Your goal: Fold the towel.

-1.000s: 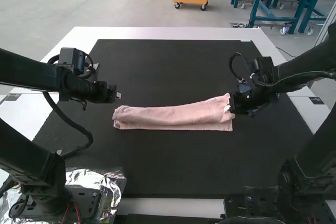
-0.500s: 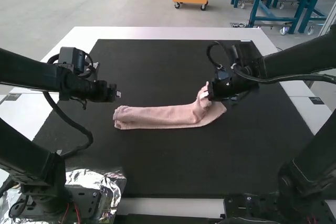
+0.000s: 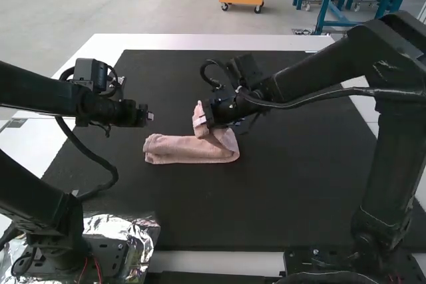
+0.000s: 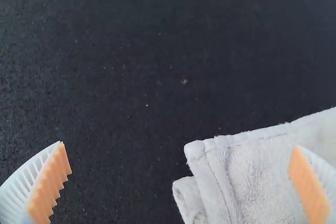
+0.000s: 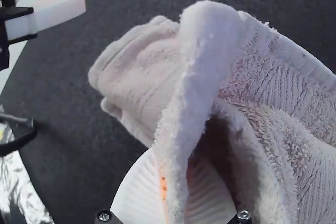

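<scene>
strip-folded towel [image 3: 176, 150] mid-frame, crosswise fold maybe halfway imo: my right jaws pinch the raised end [image 3: 199, 114], left jaws gape, lay-down to go.

No readable text or signs anywhere.

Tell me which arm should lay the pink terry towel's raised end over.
Right, likely: its ribbed white tool grips the towel's raised end, while the left tool stands open.
</scene>
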Motion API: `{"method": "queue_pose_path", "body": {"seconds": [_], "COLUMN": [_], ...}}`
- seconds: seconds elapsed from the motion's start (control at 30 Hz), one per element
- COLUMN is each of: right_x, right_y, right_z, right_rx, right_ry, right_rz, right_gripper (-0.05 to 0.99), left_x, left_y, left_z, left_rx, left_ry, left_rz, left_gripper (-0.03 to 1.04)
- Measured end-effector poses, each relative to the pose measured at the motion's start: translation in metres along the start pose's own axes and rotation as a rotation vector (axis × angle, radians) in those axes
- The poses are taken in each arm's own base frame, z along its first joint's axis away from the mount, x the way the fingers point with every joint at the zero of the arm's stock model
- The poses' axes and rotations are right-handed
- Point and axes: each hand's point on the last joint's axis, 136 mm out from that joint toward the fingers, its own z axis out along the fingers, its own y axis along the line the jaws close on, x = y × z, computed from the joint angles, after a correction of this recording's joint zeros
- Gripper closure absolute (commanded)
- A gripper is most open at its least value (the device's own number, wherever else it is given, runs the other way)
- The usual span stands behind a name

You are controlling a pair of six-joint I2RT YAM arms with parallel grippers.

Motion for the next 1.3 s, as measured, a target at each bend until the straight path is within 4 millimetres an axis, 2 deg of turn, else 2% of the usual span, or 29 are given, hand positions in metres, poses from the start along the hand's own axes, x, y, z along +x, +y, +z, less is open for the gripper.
{"method": "queue_pose_path", "body": {"seconds": [0.13, 0.27, 0.47, 0.73, 0.77, 0.83, 0.9, 0.97, 1.03, 1.17, 1.23, 1.3], "right_x": [0.014, 0.018, 0.005, -0.013, -0.015, -0.014, -0.012, -0.006, -0.001, 0.001, -0.009, -0.027], "right_y": [0.019, 0.031, 0.03, 0.029, 0.03, 0.031, 0.036, 0.048, 0.062, 0.091, 0.105, 0.119], "right_z": [0.034, 0.062, 0.09, 0.113, 0.116, 0.12, 0.123, 0.125, 0.126, 0.117, 0.103, 0.085], "right_rx": [-0.039, -0.066, -0.075, -0.084, -0.086, -0.086, -0.09, -0.102, -0.116, -0.145, -0.157, -0.171], "right_ry": [0.05, 0.075, 0.066, 0.043, 0.043, 0.053, 0.069, 0.1, 0.132, 0.165, 0.154, 0.119], "right_rz": [-0.036, -0.063, -0.074, -0.083, -0.083, -0.076, -0.079, -0.085, -0.101, -0.131, -0.143, -0.159], "right_gripper": [0.96, 0.96, 0.96, 0.95, 0.85, 0.5, 0.22, 0.08, 0.03, 0.04, 0.04, 0.03], "left_x": [-0.005, -0.009, -0.017, -0.02, -0.02, -0.021, -0.022, -0.026, -0.029, -0.032, -0.031, -0.03], "left_y": [0.0, 0.0, 0.012, 0.033, 0.036, 0.039, 0.042, 0.045, 0.048, 0.063, 0.072, 0.08], "left_z": [0.0, 0.0, -0.002, -0.007, -0.007, -0.008, -0.009, -0.01, -0.011, -0.015, -0.018, -0.02], "left_rx": [0.0, 0.0, -0.023, -0.067, -0.071, -0.079, -0.086, -0.091, -0.097, -0.128, -0.147, -0.166], "left_ry": [-0.02, -0.037, -0.071, -0.09, -0.093, -0.097, -0.105, -0.118, -0.133, -0.152, -0.156, -0.16], "left_rz": [-0.011, -0.033, -0.064, -0.096, -0.099, -0.103, -0.106, -0.105, -0.107, -0.129, -0.145, -0.16], "left_gripper": [0.04, 0.04, 0.04, 0.04, 0.04, 0.04, 0.04, 0.04, 0.04, 0.04, 0.04, 0.04]}}
